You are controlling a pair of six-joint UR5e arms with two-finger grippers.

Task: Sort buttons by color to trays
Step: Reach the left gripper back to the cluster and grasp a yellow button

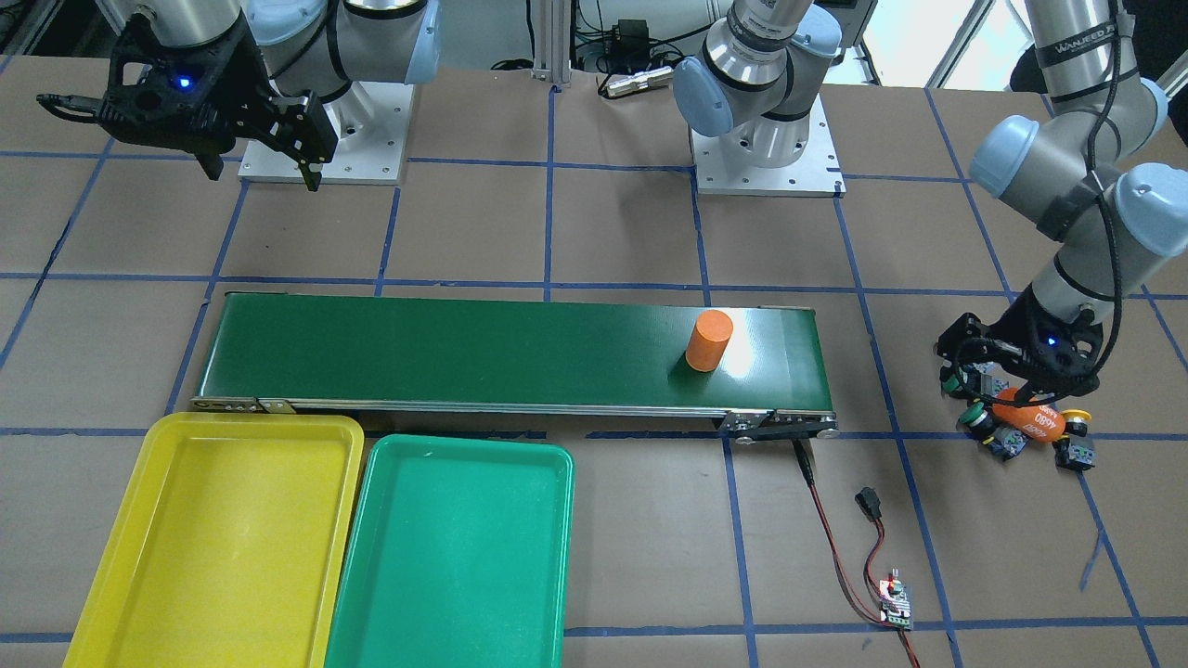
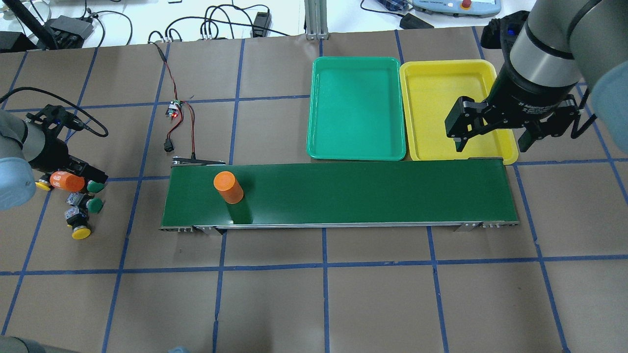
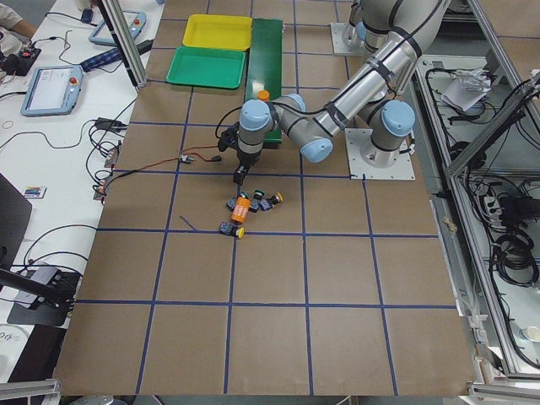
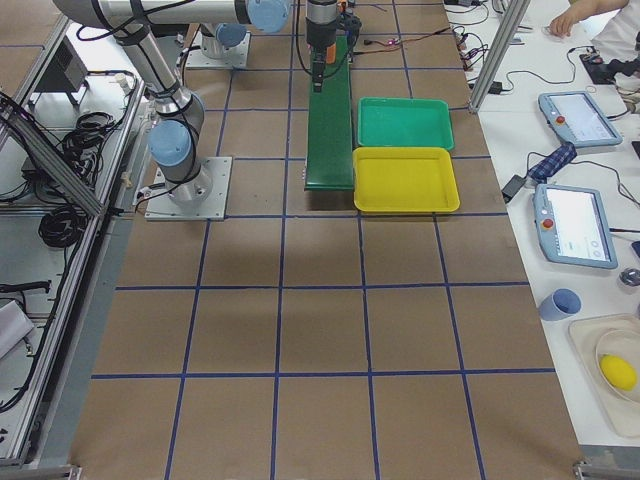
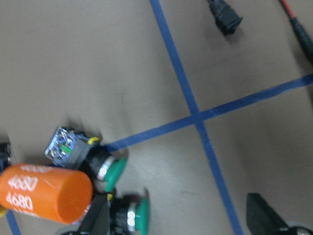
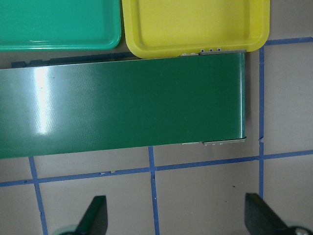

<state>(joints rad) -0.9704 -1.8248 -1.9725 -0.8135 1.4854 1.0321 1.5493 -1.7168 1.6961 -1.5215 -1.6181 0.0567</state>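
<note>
Two green-capped push-button switches (image 5: 110, 171) lie on their sides on the brown surface (image 2: 274, 304), caps pointing toward the long dark-green conveyor belt (image 2: 368, 193), off its end on the robot's left. A yellow-capped button (image 2: 81, 233) beside them points toward the robot. Another yellow cap (image 2: 43, 185) peeks out, its body in view. An orange cylinder marked 4680 (image 2: 67, 182) lies among them. The left gripper (image 5: 178, 210) hangs over them, fingers spread, gripping nothing. A second orange cylinder (image 2: 228, 188) stands on the belt. The right gripper (image 2: 490, 143), fingers apart, hangs near the yellow plastic tray (image 2: 441, 66) and green plastic tray (image 2: 356, 153).

Buttons (image 2: 94, 204) clustered, green tray (image 2: 355, 108) beside yellow tray (image 2: 441, 108)
</note>
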